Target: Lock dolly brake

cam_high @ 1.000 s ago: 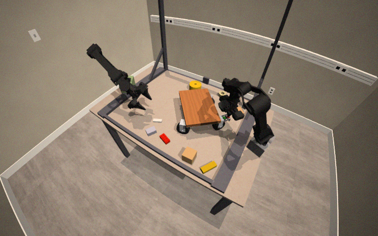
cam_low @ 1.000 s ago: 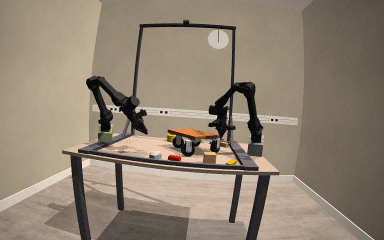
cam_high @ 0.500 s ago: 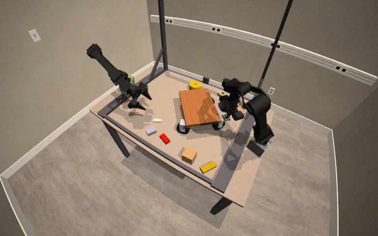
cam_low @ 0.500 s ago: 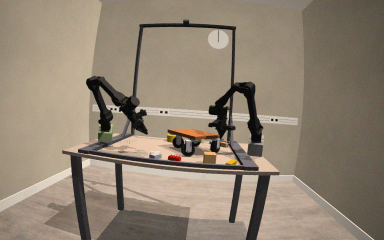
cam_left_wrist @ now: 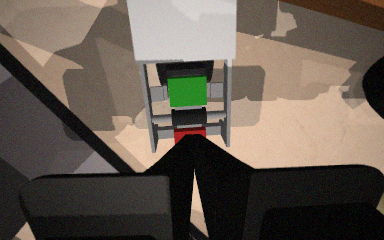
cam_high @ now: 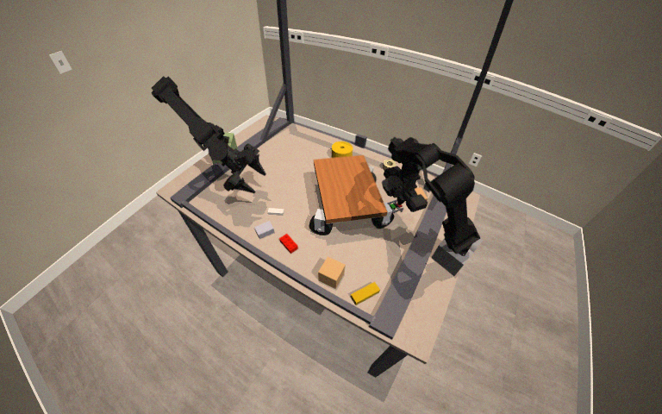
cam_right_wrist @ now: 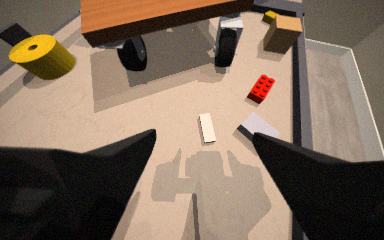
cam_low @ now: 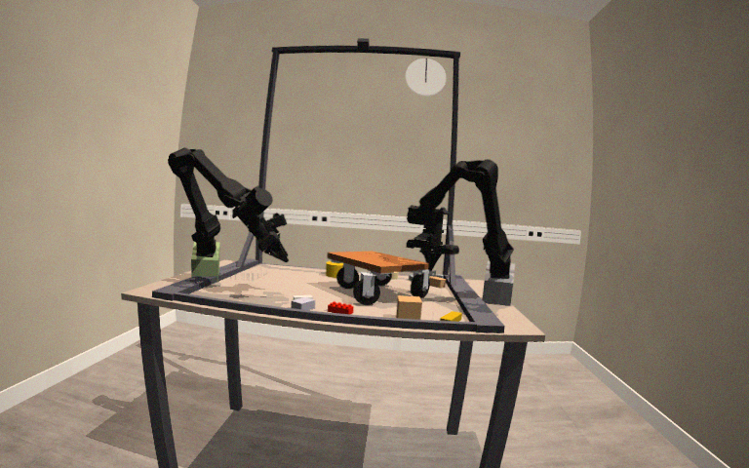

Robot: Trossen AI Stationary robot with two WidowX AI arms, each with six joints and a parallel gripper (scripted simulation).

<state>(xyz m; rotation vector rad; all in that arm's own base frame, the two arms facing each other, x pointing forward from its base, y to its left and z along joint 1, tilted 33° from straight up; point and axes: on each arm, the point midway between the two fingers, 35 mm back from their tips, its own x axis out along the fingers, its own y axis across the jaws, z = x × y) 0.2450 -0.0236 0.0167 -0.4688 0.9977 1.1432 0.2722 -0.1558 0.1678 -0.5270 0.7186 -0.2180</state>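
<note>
The dolly [cam_high: 348, 187] has a wooden deck and stands on its black wheels on the table; it also shows in the exterior view [cam_low: 376, 259]. In the left wrist view, one caster's brake pedal has a green end [cam_left_wrist: 187, 91] farther away and a red end [cam_left_wrist: 190, 135] nearer. My left gripper [cam_left_wrist: 192, 141] is shut with nothing between its fingers, and its tips rest at the red end. In the top view the left gripper [cam_high: 397, 203] sits at the dolly's near right caster. My right gripper [cam_high: 258, 181] is open and empty, above the table far from the dolly.
A yellow cylinder [cam_high: 341, 148] stands behind the dolly. A white bar [cam_high: 275, 210], grey block [cam_high: 264, 228], red brick [cam_high: 288, 242], tan cube [cam_high: 331, 272] and yellow bar [cam_high: 365, 292] lie in front. A dark rail [cam_high: 415, 254] frames the work area.
</note>
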